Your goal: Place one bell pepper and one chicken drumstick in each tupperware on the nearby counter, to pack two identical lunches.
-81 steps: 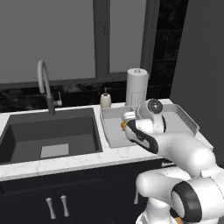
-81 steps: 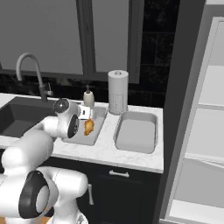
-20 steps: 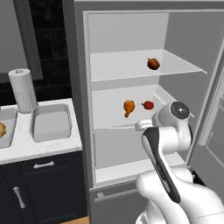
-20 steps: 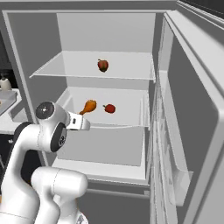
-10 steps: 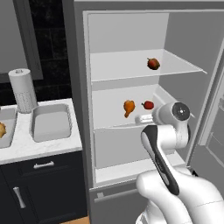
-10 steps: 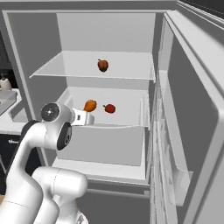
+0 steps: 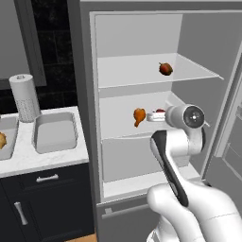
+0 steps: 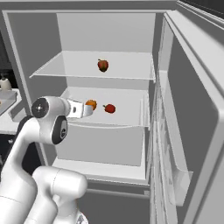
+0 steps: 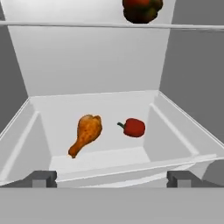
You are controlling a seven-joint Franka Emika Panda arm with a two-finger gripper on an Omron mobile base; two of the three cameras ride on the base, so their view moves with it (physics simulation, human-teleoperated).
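The open fridge holds a chicken drumstick (image 9: 86,133) and a red bell pepper (image 9: 133,127) side by side in the middle-shelf tray. A darker bell pepper (image 7: 165,69) sits on the shelf above. My gripper (image 9: 112,179) is open and empty at the tray's front edge, with the fingertips (image 9: 43,178) wide apart; the drumstick (image 7: 139,116) lies just beyond it. On the counter (image 7: 28,160) to the left, one grey tupperware (image 7: 54,132) stands empty. A second one at the picture's edge holds a drumstick (image 7: 2,140).
The fridge door (image 8: 192,131) stands open on the right, close to the arm. A paper towel roll (image 7: 24,97) stands behind the tupperware. A soap bottle (image 8: 5,83) is at the far left. Black cabinets with silver handles (image 7: 47,178) run under the counter.
Four seconds ago the views faced the sink and tupperware with the gripper there; the base has since driven to the fridge. Over the last second the gripper rose and tilted up to level in front of the middle tray.
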